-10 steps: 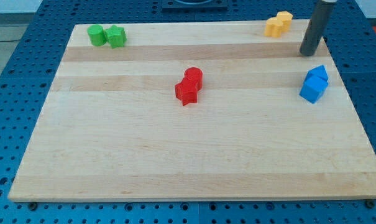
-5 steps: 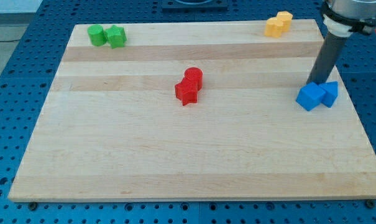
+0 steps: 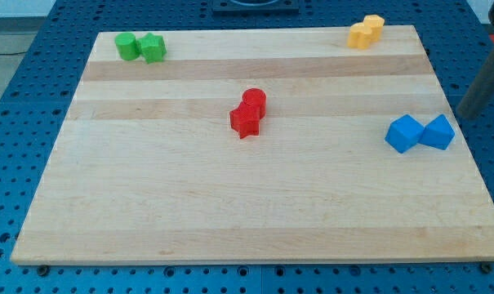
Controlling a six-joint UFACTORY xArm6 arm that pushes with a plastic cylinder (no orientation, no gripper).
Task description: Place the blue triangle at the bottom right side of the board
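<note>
Pale wooden planks make up the board [image 3: 255, 204], which lies on a blue perforated table [image 3: 18, 122]. Read from the view's left, two green blocks [image 3: 140, 46], their shapes hard to make out, are seen touching near the board's top left corner; a red cylinder [image 3: 254, 101] and a red star-like block [image 3: 245, 122] sit touching near the middle; two yellow blocks [image 3: 366, 32] are pressed together by the top edge towards the top right corner. Against the right edge, about halfway down, a blue cube [image 3: 403, 133] is found touching the blue triangle [image 3: 438, 131], the triangle lying on the cube's right, nearest the edge. Further right, the dark rod is seen off the board, its lower end, my tip [image 3: 464, 114], just above and to the right of the triangle and apart from it; no gripper is carried, so nothing can be opened, closed or clamped. The step in hand is judged to be repositioning, with the triangle not yet brought to the bottom right corner. The next move would call for the tip to be set on the triangle's upper side and driven towards the view's bottom along the right edge. The cube alongside may be dragged with it, and the nearby edge leaves little margin; the path below is otherwise unobstructed.
</note>
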